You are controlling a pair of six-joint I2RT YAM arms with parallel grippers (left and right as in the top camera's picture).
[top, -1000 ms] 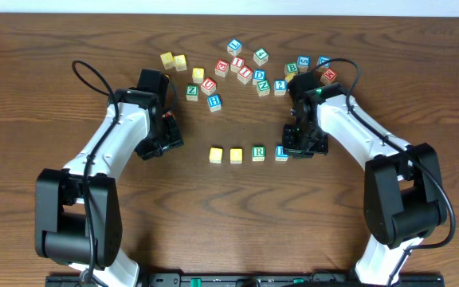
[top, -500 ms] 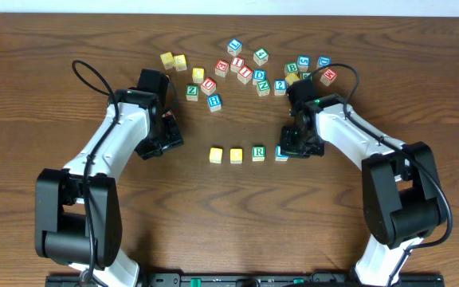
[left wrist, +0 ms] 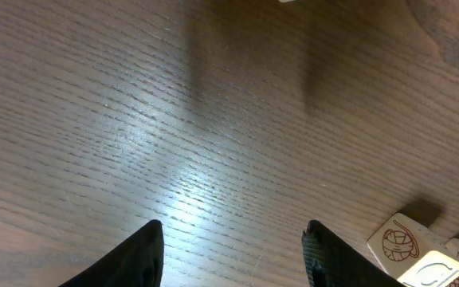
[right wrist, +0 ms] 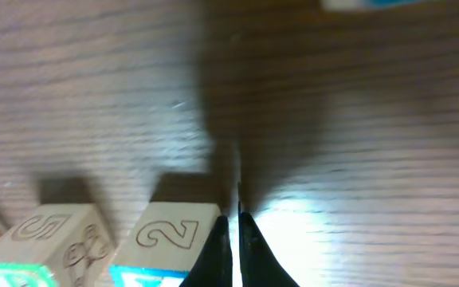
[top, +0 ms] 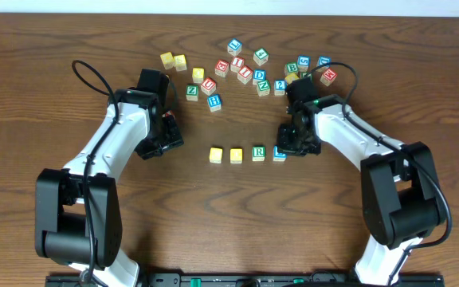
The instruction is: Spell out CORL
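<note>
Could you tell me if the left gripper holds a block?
No, the left gripper is open, with only bare table showing in its gap.

lab: 2 robot arms (top: 122, 131), wooden table (top: 237, 219)

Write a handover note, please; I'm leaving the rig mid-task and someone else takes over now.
Left pincer: open, empty, over bare table.
Right pincer: shut, tip beside the blue-edged cube.
Row from left: first yellow cube, second yellow cube, green R cube, blue-edged cube.
Done: four cubes in line.
Left: probably push the blue-edged cube left towards the green R cube, check letters; yellow tops show none.
</note>
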